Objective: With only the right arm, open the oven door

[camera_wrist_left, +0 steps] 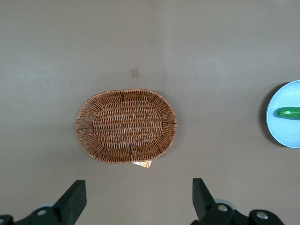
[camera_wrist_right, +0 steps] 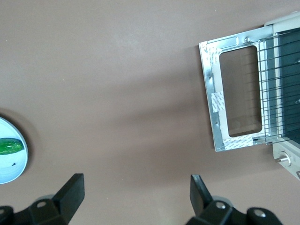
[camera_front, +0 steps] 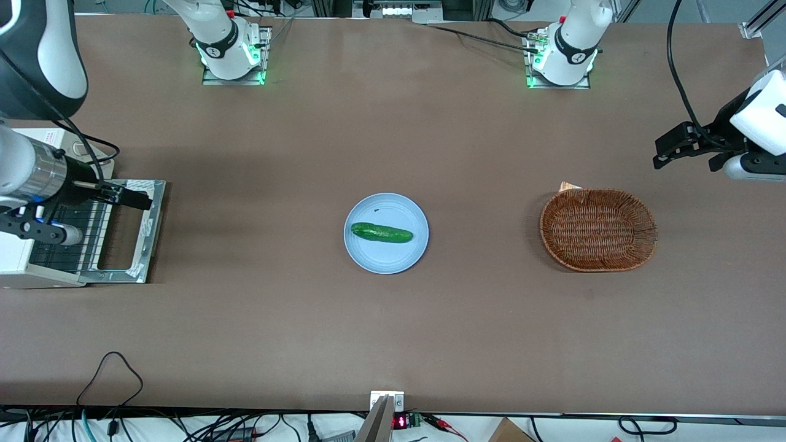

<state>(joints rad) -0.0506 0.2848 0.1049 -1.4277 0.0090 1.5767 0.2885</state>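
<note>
The desk (camera_front: 393, 344) carries the oven at the working arm's end. The oven door (camera_front: 126, 230) lies folded down flat, fully open, rack wires exposed. The right arm (camera_front: 24, 166) hangs above the oven, its gripper (camera_wrist_right: 136, 194) clear of the door, jaws apart, holding nothing.

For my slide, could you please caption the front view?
Oven door lies fully open flat on the table, the open tool above it, a cucumber waiting on a blue plate.
</note>
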